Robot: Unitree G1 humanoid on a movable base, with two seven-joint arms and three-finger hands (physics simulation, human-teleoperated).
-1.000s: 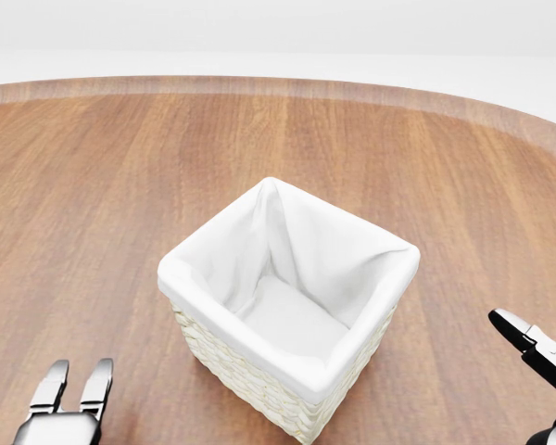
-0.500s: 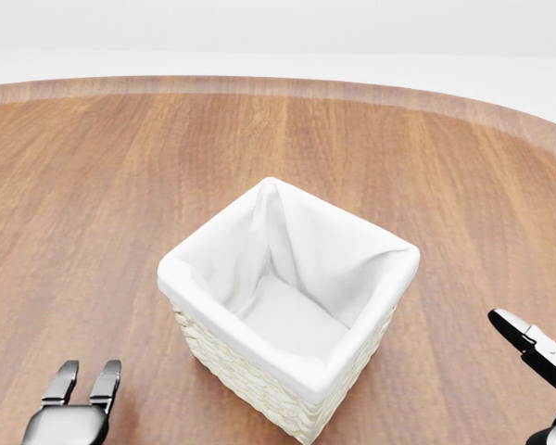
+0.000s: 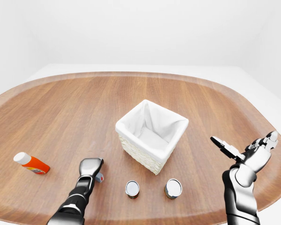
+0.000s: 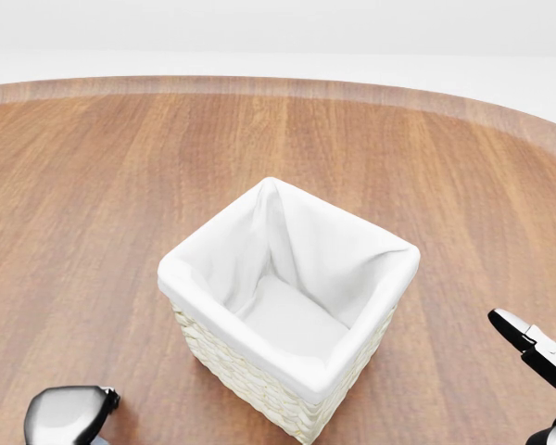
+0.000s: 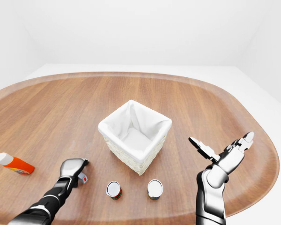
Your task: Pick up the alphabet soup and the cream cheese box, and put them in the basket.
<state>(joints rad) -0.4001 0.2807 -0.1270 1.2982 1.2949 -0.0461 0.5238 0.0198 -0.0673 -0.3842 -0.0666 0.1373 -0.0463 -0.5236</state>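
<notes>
Left-eye view: wooden table (image 3: pixel 61 103), basket (image 3: pixel 152 133) mid-table w/ white liner, empty. Two cans (image 3: pixel 132 188) (image 3: pixel 173 188) stand just below basket; can't tell which is alphabet soup. Cream cheese box not identifiable. Orange bottle (image 3: pixel 31 163) far left. Left hand (image 3: pixel 91 168) bent down over a small item (image 3: pixel 99 177), touching it; finger state can't tell. Right hand (image 3: pixel 253 152) spread apart, empty, well right of the cans. Risk: left hand nudges the small item away, or a reach topples a can.

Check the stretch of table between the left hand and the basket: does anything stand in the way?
Nothing visible does. The left hand curls over a small object near the view's bottom, and bare wood separates it from the basket. Two cans stand upright below the basket, off that line.
</notes>
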